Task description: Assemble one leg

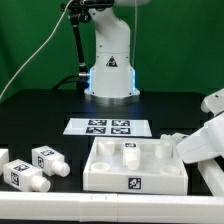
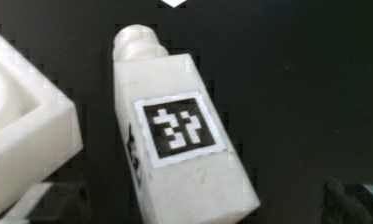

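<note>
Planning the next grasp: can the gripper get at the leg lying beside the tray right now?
Probably yes. The leg lies directly below the open gripper, its top uncovered; only the tray rim close along one side might crowd the grasp.

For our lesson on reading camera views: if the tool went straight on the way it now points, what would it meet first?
Most likely the leg, lying directly beneath the open tool, beside the tray. How far off it is cannot be judged from these views.
</note>
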Robot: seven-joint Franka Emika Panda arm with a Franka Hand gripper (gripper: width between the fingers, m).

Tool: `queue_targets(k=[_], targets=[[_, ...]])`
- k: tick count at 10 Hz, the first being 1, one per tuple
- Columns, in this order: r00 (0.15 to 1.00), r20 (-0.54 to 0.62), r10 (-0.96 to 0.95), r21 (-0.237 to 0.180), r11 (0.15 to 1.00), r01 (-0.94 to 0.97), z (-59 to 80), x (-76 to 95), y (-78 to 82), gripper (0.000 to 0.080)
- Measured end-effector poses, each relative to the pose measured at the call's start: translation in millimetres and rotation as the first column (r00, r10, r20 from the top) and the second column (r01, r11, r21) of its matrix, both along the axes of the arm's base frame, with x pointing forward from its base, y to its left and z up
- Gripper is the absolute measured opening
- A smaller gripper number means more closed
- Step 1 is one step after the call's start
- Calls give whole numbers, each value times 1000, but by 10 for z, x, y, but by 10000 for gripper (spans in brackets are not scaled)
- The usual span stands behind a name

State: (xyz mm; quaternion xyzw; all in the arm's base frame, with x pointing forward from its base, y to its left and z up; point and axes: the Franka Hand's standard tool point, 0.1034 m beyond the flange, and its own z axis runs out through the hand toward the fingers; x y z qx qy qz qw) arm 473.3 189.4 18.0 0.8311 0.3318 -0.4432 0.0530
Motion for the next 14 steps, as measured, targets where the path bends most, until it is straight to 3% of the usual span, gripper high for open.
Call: queue_targets(k=[4, 7, 9, 10, 11, 13, 14], targets=[[1000, 23, 14, 17, 1000, -15, -72, -165, -33, 649], [1000, 20, 14, 17, 1000, -14, -91, -186, -46, 649], [1000, 20, 13, 17, 1000, -14, -92, -186, -47, 384], [1000, 19, 13, 17, 1000, -14, -91, -186, -48, 384], [1000, 18, 14, 19, 1000, -14, -91, -185, -51, 287], [1000, 8, 18, 29, 999, -18, -59, -155, -92, 287], [1000, -11, 15, 26, 1000, -14, 65, -122, -156, 287]])
